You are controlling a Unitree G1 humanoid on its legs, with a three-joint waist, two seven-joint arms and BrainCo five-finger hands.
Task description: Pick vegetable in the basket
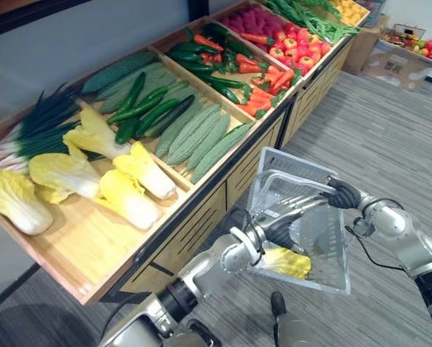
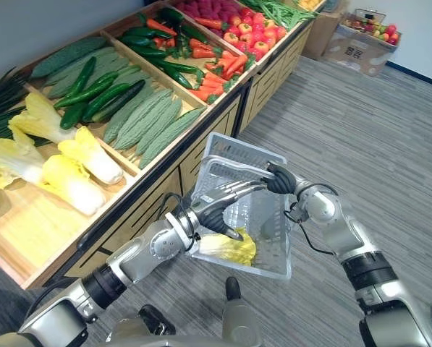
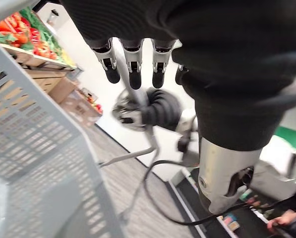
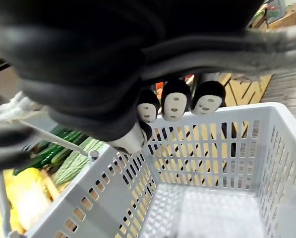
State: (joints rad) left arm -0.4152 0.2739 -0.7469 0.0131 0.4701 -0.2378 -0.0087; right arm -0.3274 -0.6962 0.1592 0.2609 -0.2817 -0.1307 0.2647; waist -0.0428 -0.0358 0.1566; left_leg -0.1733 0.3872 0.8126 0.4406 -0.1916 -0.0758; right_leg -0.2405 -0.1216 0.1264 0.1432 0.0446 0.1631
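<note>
A grey plastic basket (image 1: 291,156) hangs in front of the vegetable stand, with my right hand (image 1: 344,194) shut on its wire handle (image 1: 288,177). In the right wrist view the curled fingers (image 4: 175,105) sit above the basket's slotted wall (image 4: 212,148). A yellow napa cabbage (image 1: 285,262) lies in the basket's near end. My left hand (image 1: 275,231) hovers just above it, fingers (image 3: 133,64) straight and holding nothing. The left wrist view shows the basket's side (image 3: 33,148) and my right hand (image 3: 152,111) on the handle.
The slanted wooden stand (image 1: 92,253) at my left holds more napa cabbages (image 1: 129,191), scallions (image 1: 35,123), cucumbers (image 1: 147,108), bitter gourds (image 1: 201,137), peppers and carrots (image 1: 259,79). A cardboard box of fruit (image 1: 404,54) stands far right. Grey floor (image 1: 375,137) lies to the right.
</note>
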